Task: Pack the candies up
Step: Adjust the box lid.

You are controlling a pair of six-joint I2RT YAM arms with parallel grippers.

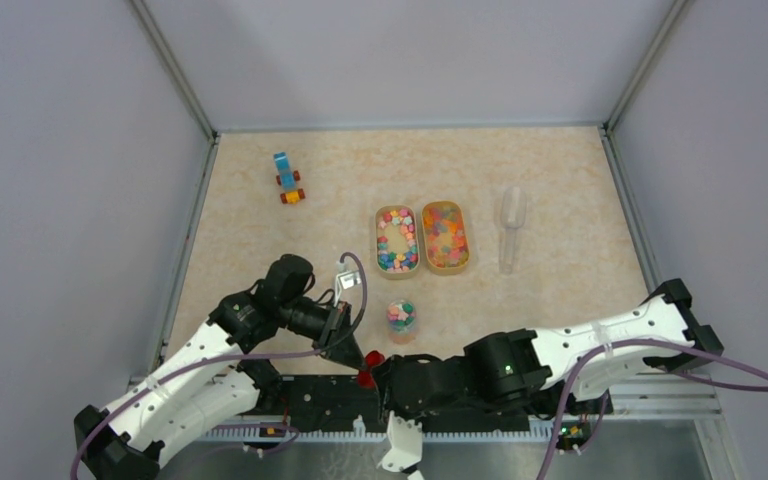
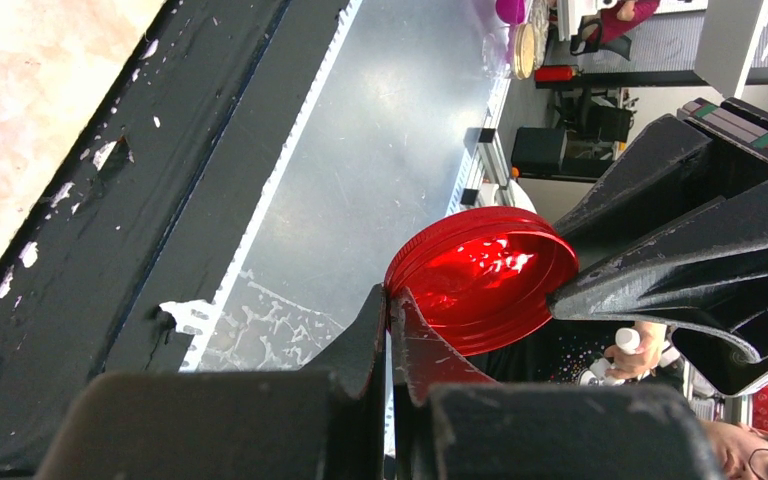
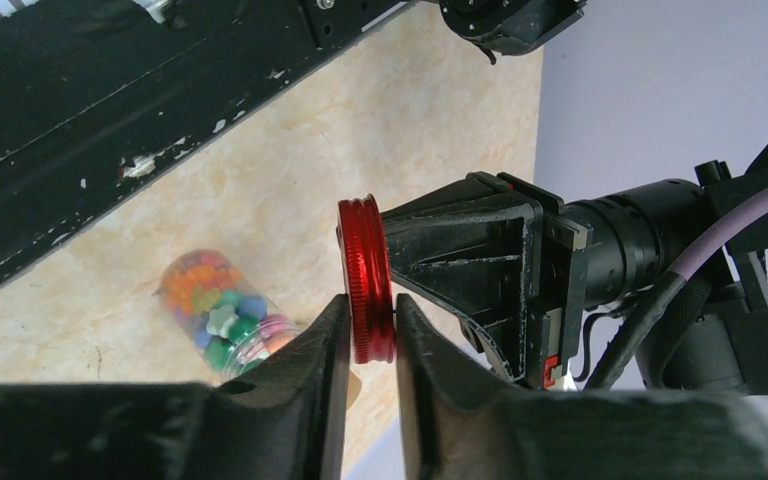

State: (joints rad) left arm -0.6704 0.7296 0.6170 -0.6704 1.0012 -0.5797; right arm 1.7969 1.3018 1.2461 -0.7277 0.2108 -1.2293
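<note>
Candies fill a small clear jar [image 1: 400, 318] [image 3: 215, 310] standing open on the table; more candies lie in two wooden trays [image 1: 378, 240] [image 1: 467, 240] behind it. A round red lid [image 1: 367, 364] [image 2: 485, 275] [image 3: 365, 260] hangs on edge above the near table edge. My left gripper [image 1: 355, 352] [image 2: 391, 292] is shut on the lid's rim. Opposite it, my right gripper [image 1: 380, 376] [image 3: 371, 298] has one finger against each flat face of that same lid.
A clear plastic scoop [image 1: 510, 225] lies to the right of the trays. At the back left stands a blue-and-orange toy block vehicle [image 1: 287, 178]. The black base rail [image 3: 110, 110] runs along the near edge under both grippers.
</note>
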